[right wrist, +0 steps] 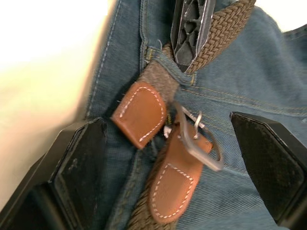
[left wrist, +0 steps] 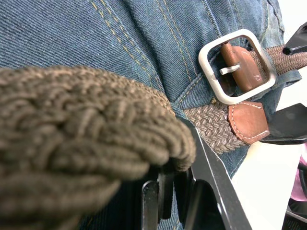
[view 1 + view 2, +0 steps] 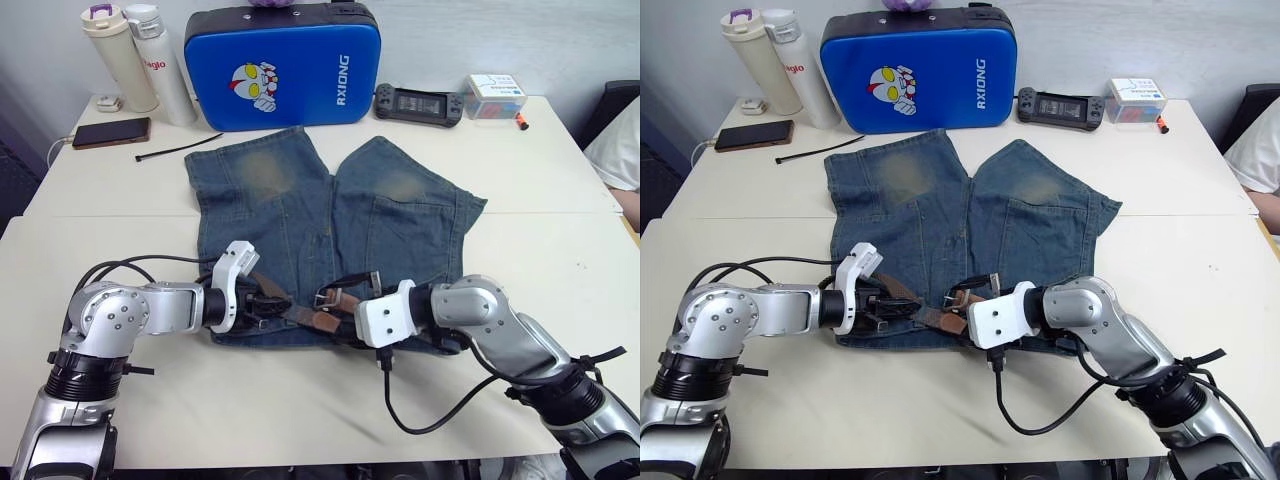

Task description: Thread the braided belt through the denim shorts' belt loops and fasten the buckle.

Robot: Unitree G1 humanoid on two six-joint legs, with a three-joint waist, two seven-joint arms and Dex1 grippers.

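The denim shorts [image 3: 300, 200] lie flat on the table, waistband nearest me. The braided belt [image 3: 300, 315] runs along that waistband. My left gripper [image 3: 262, 300] is shut on a raised stretch of the brown weave [image 2: 86, 139]. Just to its right sits the silver buckle [image 2: 209, 76], with the belt's brown leather tip lying beside its frame and the prong standing free. My right gripper [image 1: 172, 158] is open, and its two black fingers [image 1: 76, 167] stand on either side of the buckle [image 1: 201, 151] without touching it. I cannot make out the belt loops.
A blue padded case [image 3: 280, 65] stands at the back, with two bottles [image 3: 140, 55] and a phone [image 3: 110, 132] to its left. A black cable tie [image 3: 175, 150] lies near the shorts' far left. A game controller [image 3: 418, 102] and a box [image 3: 495, 97] sit at the back right. A person's sleeve [image 3: 620, 150] is at the right edge.
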